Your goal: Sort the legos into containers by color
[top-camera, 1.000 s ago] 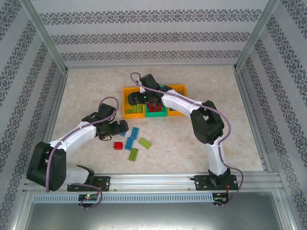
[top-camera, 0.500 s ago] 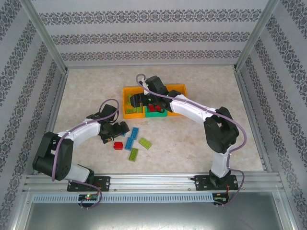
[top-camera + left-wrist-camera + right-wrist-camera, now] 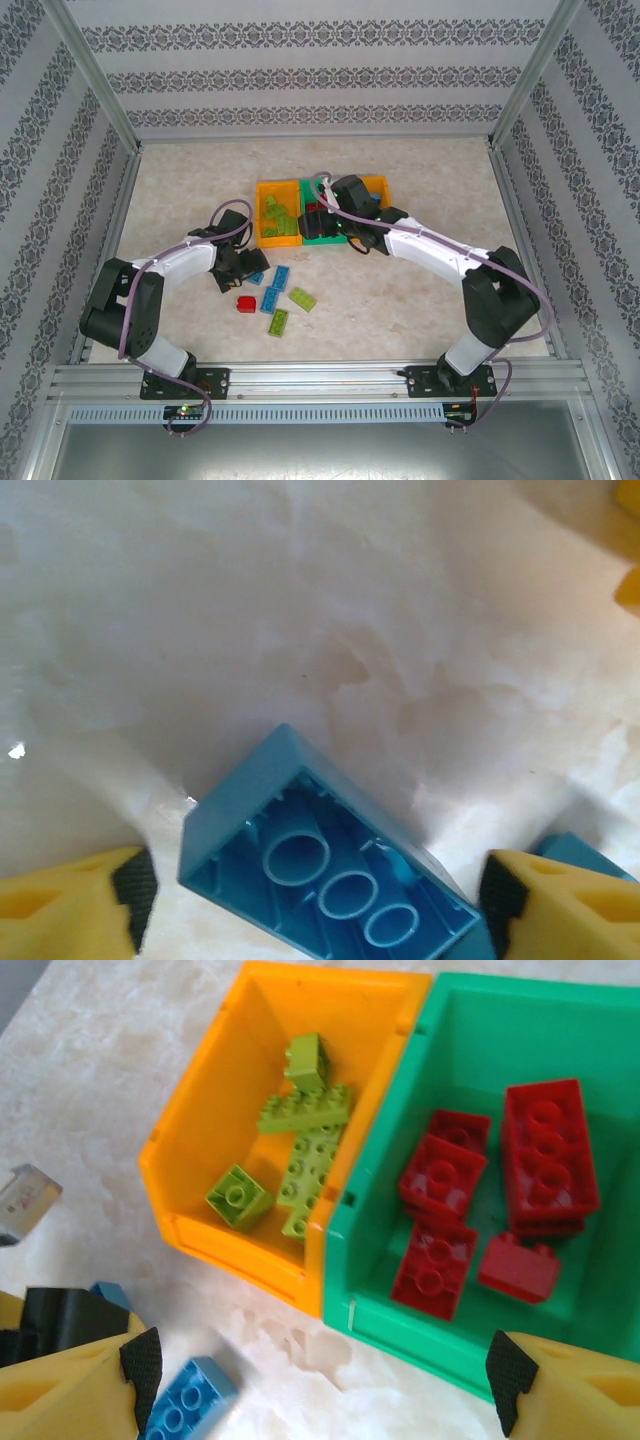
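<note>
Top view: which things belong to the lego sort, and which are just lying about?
Job: loose red brick, blue bricks and lime bricks on the table; left orange bin, green bin, right orange bin.
Not job: aluminium rail, patterned walls.

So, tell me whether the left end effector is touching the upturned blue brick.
Cannot tell. Left wrist view: table shows between one pad and the blue brick, but the other side is unclear.
</note>
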`<state>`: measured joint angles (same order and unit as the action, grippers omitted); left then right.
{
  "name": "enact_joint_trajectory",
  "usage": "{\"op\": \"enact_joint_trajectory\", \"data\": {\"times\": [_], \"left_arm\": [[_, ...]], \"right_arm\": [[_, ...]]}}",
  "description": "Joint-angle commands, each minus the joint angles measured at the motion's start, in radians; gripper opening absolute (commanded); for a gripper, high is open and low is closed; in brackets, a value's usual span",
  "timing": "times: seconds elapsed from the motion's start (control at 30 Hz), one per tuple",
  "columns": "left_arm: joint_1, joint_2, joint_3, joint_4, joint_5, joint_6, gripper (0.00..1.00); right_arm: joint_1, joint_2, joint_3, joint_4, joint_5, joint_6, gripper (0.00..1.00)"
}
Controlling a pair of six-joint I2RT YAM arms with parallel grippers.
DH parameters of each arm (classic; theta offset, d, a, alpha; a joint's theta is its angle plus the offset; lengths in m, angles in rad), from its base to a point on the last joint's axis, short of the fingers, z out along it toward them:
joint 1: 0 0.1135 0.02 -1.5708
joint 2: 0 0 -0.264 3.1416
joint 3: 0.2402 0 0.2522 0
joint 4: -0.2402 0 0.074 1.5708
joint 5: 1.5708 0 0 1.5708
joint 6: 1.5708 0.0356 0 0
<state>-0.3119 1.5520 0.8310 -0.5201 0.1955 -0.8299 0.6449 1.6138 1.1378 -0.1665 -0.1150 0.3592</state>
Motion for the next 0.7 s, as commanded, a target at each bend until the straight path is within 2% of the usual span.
{"op": "enact_joint_trajectory", "data": {"times": [0.0, 0.2, 0.37, 0.53, 0.67], "left_arm": [[0.008, 0.038, 0.026, 0.024, -0.002, 0.012, 0.76], [0.009, 0.046, 0.036, 0.004, -0.041, 0.038, 0.52], [0.010, 0.075, 0.061, 0.003, -0.045, 0.055, 0.39], [0.009, 0.092, 0.088, -0.013, -0.054, 0.072, 0.30], [0.009, 0.082, 0.082, -0.018, -0.058, 0.076, 0.25]], "right_arm": [[-0.015, -0.077, -0.064, -0.015, 0.045, -0.021, 0.88], [-0.063, -0.215, -0.225, -0.049, 0.091, 0.008, 0.90], [-0.150, -0.330, -0.340, -0.098, 0.107, 0.025, 0.90], [-0.223, -0.432, -0.417, -0.118, 0.095, 0.028, 0.91], [-0.256, -0.447, -0.430, -0.158, 0.102, 0.034, 0.91]]}}
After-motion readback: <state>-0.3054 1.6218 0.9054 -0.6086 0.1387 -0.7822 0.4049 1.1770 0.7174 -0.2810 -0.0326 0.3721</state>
